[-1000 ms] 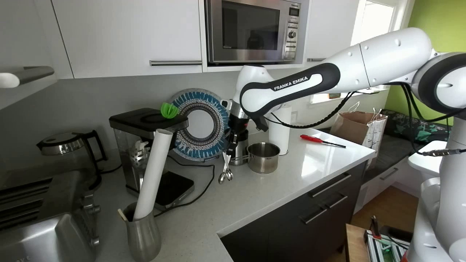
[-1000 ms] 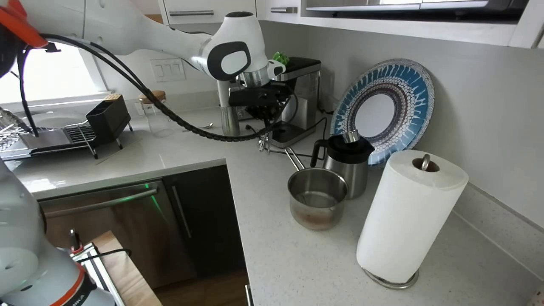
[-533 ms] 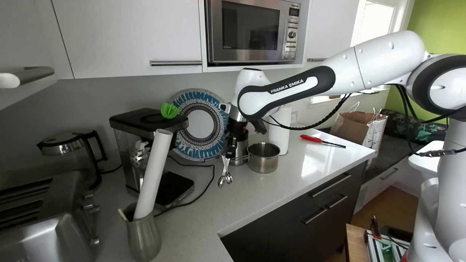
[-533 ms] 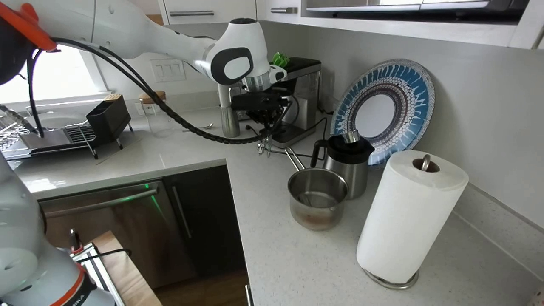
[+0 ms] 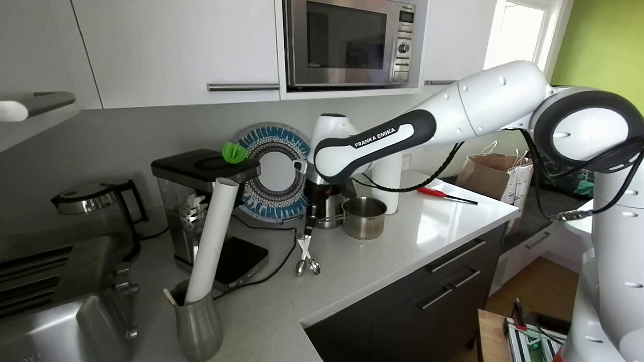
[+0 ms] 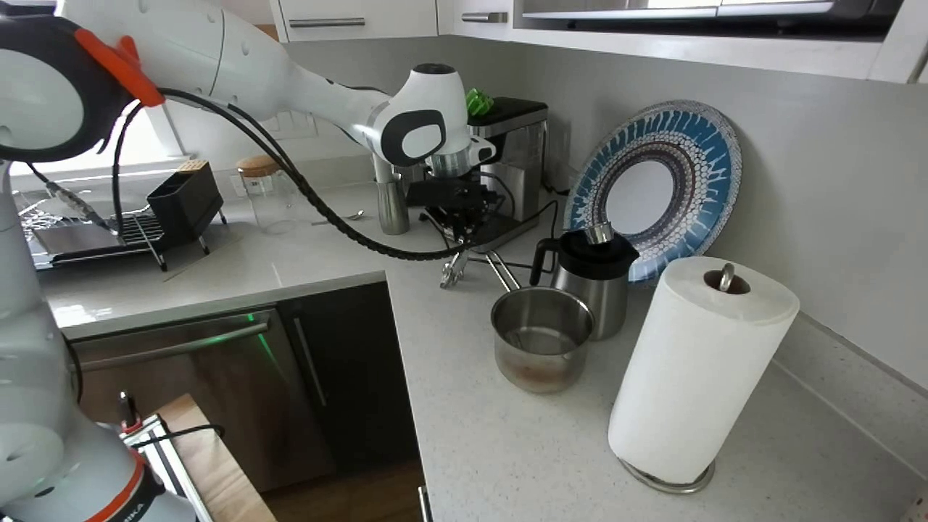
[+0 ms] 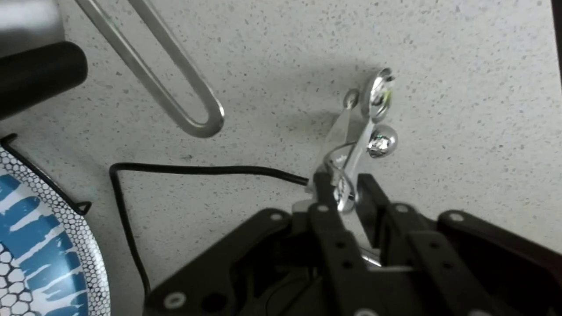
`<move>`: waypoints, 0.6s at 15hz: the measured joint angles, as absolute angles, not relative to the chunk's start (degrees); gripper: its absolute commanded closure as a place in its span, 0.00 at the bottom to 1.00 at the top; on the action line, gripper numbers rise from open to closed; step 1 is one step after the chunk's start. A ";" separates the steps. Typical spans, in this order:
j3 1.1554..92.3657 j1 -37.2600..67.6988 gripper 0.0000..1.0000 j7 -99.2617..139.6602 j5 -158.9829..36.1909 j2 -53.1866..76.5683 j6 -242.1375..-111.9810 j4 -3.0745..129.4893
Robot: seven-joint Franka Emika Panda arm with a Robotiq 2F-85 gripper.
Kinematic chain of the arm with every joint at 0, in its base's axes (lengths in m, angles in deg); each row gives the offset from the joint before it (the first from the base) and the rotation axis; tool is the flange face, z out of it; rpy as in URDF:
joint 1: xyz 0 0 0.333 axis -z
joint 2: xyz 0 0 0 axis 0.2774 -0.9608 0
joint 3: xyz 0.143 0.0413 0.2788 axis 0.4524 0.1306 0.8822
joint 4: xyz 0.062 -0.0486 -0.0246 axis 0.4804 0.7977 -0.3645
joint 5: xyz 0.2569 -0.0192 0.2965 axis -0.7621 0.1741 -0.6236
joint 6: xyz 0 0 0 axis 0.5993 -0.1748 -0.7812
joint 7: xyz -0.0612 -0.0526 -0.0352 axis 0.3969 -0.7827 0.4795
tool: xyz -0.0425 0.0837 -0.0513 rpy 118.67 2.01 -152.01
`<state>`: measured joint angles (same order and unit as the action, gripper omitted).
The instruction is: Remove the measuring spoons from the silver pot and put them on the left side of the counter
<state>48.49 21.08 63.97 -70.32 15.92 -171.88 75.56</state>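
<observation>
In the wrist view the measuring spoons [image 7: 363, 145] lie right at the tips of my gripper [image 7: 345, 177]: the joined ends of their stems sit in the gap, and the long axis runs up and slightly right in that view to the splayed bowls. My jaws stand a little apart, one on each side of the stems; whether they pinch the metal or merely flank it, I cannot tell.

The spoons are out of the silver pot [image 6: 540, 371], beyond the tip of the pot handle [image 7: 208, 125], slanting down towards the counter [image 5: 271, 306]. Whether the bowls touch it is unclear.

Because I spread across that long axis, I judge that widening and then rising straight up should free the stems. A black cord [image 7: 197, 170] runs close to them, so a sideways pull could tangle the spoons with it.
</observation>
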 measured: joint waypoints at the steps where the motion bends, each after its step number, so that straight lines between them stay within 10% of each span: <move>1: 48.29 21.18 0.38 62.85 -69.36 15.75 -172.76 75.26; 6: 47.34 20.98 0.02 52.97 -56.94 17.33 -175.67 74.15; 9: 49.48 20.20 0.00 55.10 -57.01 18.73 -166.20 73.86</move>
<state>49.48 20.20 55.10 -57.01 18.73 -166.20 73.86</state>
